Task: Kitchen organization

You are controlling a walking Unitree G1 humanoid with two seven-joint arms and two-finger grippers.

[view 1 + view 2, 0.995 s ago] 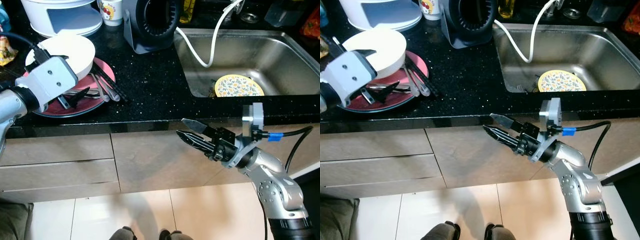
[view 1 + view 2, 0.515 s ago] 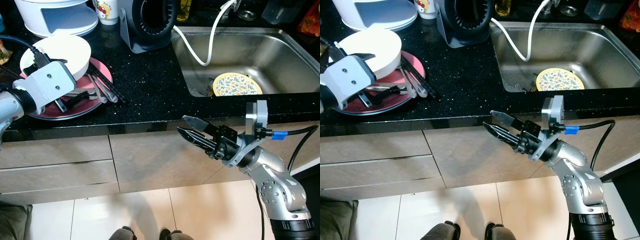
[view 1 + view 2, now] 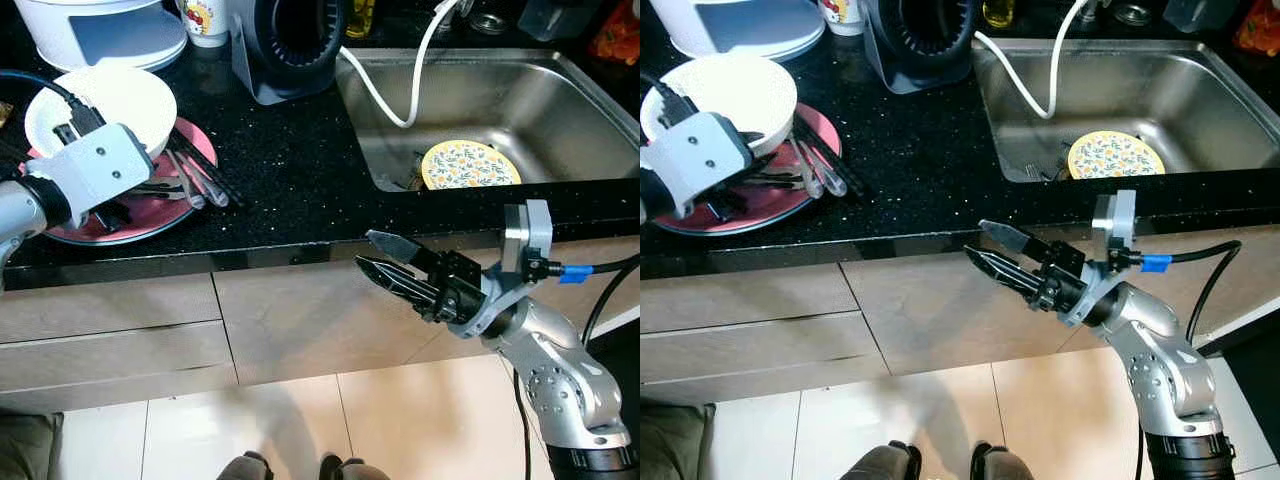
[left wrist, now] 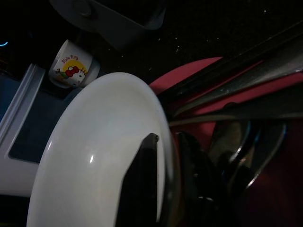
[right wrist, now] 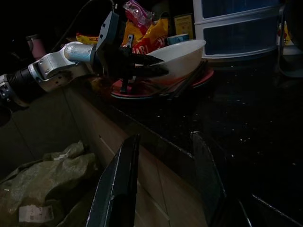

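The left gripper (image 4: 163, 182) grasps the rim of the white bowl (image 3: 105, 100), one finger inside and one outside, and the bowl sits tilted on the red plate (image 3: 150, 210) on the black counter (image 3: 290, 160), left of the sink (image 3: 520, 100). Chopsticks and spoons (image 3: 195, 175) lie on the plate beside the bowl. Behind the bowl stands a white cup (image 4: 71, 68) with a cartoon print whose small writing reads "Hello Kitty". A flowered yellow plate (image 3: 470, 165) lies in the sink under a white hose (image 3: 395, 95). The right gripper (image 3: 385, 262) is held just out past the counter edge before the drawers, its fingers apart and holding nothing
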